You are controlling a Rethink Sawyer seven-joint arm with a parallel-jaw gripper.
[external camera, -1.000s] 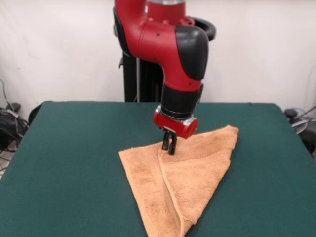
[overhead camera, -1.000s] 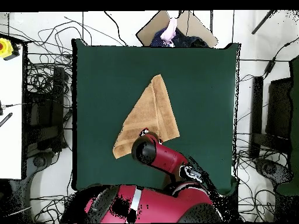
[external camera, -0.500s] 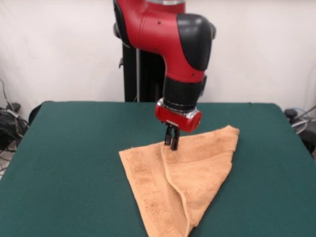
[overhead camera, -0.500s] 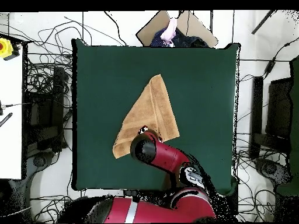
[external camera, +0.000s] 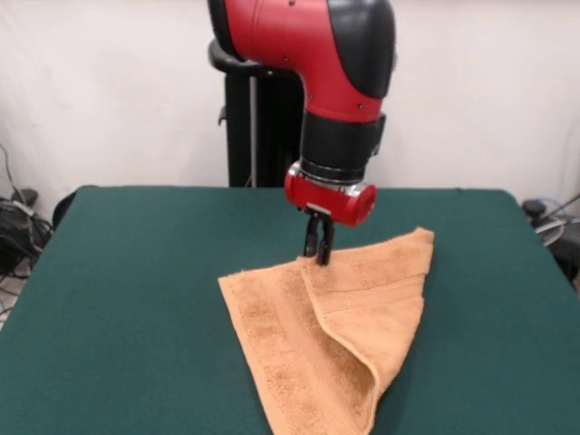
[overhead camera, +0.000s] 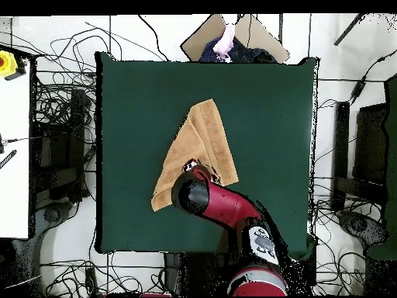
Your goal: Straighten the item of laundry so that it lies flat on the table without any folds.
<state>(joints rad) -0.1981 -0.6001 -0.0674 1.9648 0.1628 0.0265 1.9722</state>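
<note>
The orange-tan towel (external camera: 358,317) lies folded into a rough triangle on the dark green table (external camera: 127,299). My gripper (external camera: 317,256) is shut on the corner of the folded-over top layer and holds it lifted a little above the lower layer. The fold opens toward the near edge of the front view. In the overhead view the towel (overhead camera: 194,143) lies at the table's (overhead camera: 264,116) middle, and the red arm (overhead camera: 213,203) hides its lower right part and the gripper.
The robot's black pedestal (external camera: 254,136) stands behind the table's far edge. Cables (overhead camera: 54,147) and a black stand (overhead camera: 371,147) lie on the floor around the table. A cardboard box (overhead camera: 233,39) sits beyond the table's top edge in the overhead view.
My gripper has risen and shifted slightly toward the camera, with the towel corner in it. The top layer has lifted and the fold has opened wider.
</note>
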